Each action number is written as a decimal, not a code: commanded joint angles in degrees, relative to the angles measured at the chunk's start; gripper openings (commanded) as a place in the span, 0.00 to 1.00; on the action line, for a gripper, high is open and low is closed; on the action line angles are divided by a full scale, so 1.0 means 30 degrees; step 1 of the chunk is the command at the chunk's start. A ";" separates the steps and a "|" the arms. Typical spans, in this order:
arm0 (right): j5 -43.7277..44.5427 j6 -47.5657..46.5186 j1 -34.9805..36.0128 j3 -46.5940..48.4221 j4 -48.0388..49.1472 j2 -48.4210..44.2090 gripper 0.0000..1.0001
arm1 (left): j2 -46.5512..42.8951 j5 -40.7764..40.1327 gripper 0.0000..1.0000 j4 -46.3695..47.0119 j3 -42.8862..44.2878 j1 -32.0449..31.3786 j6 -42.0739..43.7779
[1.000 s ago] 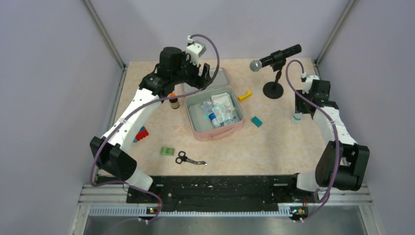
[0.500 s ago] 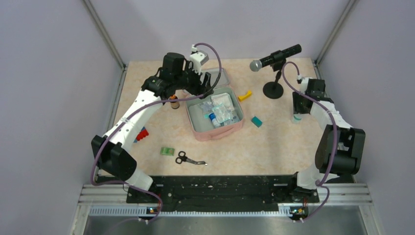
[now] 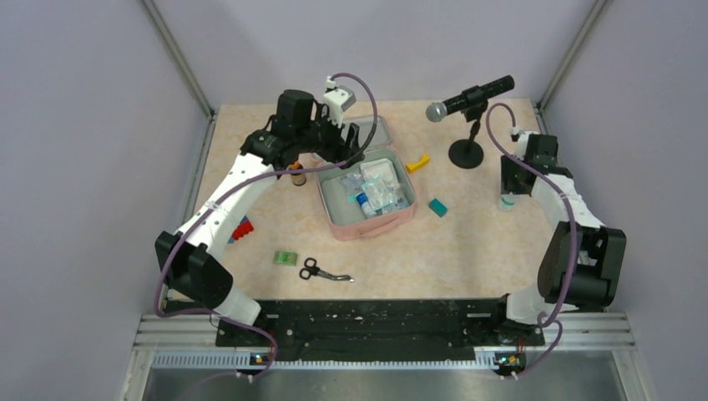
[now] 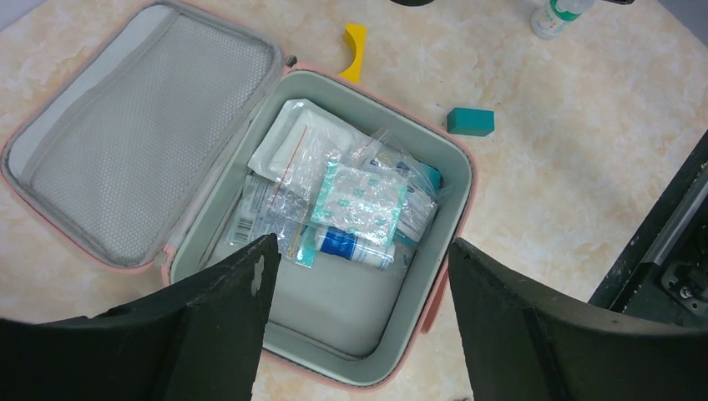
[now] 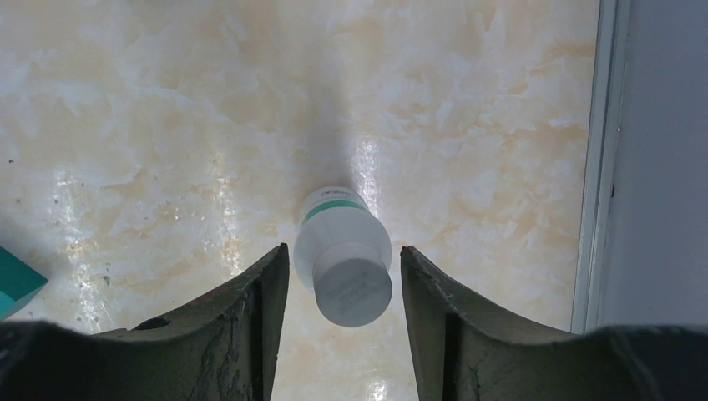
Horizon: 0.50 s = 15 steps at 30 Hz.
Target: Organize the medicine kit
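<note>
Beige marbled counter [image 3: 467, 251] fills a grey-walled booth. At its middle, toward the far side, lies the pink kit [image 3: 371, 227], unzipped, its mesh-lined lid laid flat toward the far wall. Clear-wrapped packets and a blue-labelled tube crowd the tray's right side, and bare lining shows on the left side. The left fingers [image 3: 346, 153] hang released and spread wide over the kit's far left edge, holding nothing. A microphone [image 3: 467, 100] on a round-footed stand is right of the kit. The right fingers [image 3: 507, 194] straddle an upright white bottle [image 5: 342, 267] by the right edge, parted, with a sliver of gap each side. Black scissors [image 3: 321, 271] lie near the front. A red piece [image 3: 242, 230] and a brown bottle [image 3: 297, 174] sit left of the kit. A yellow piece [image 3: 417, 163] and a teal block [image 3: 437, 207] sit to its right. A green packet [image 3: 286, 258] is beside the scissors.
</note>
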 commanded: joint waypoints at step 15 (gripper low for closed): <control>0.0198 0.0842 -0.0146 -0.0692 -0.0468 -0.1927 0.41 | -0.0787 0.0484 0.78 0.0736 -0.0942 0.0075 -0.0534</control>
